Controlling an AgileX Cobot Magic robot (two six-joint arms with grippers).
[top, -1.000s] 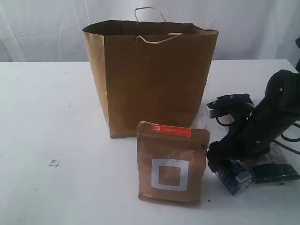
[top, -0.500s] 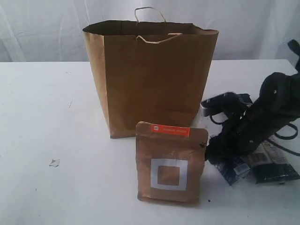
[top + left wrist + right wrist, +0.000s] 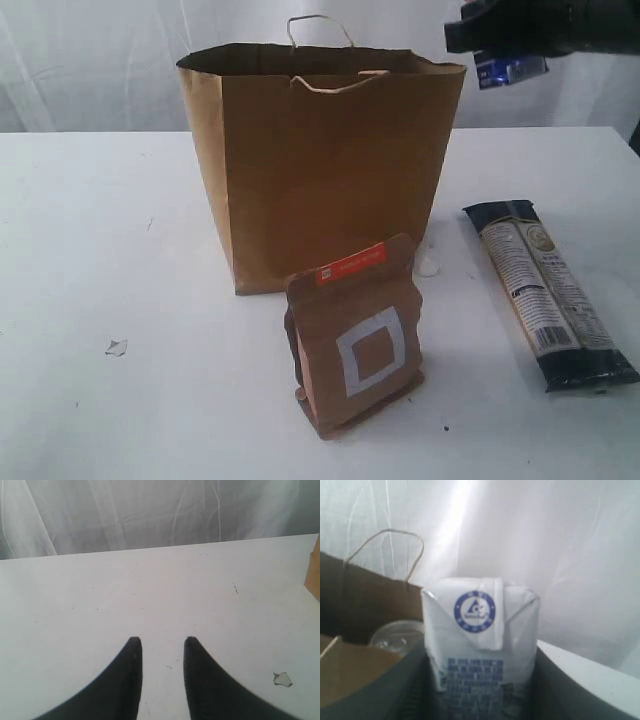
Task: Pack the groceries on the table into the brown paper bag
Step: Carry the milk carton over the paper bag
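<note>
Right hand (image 3: 500, 40) risen from desk (image 3: 100, 250), clamped on blue-white carton (image 3: 480, 645), now above brown paper bag (image 3: 320, 170) rim; pouch (image 3: 355, 350) knocked askew. Left hand (image 3: 161, 645) apart, empty. Placing step; next: centre over opening, lower, release.

Right claw (image 3: 480, 680) high, gripping; left claw (image 3: 162, 645) low, parted

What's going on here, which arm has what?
The right arm's jaws hold a small blue-and-white carton high near the rim of the brown paper bag. The left arm's jaws are open and empty over the white table. The brown square-marked pouch, tilted, and the long navy-tan packet sit on the table, not yet packed.
</note>
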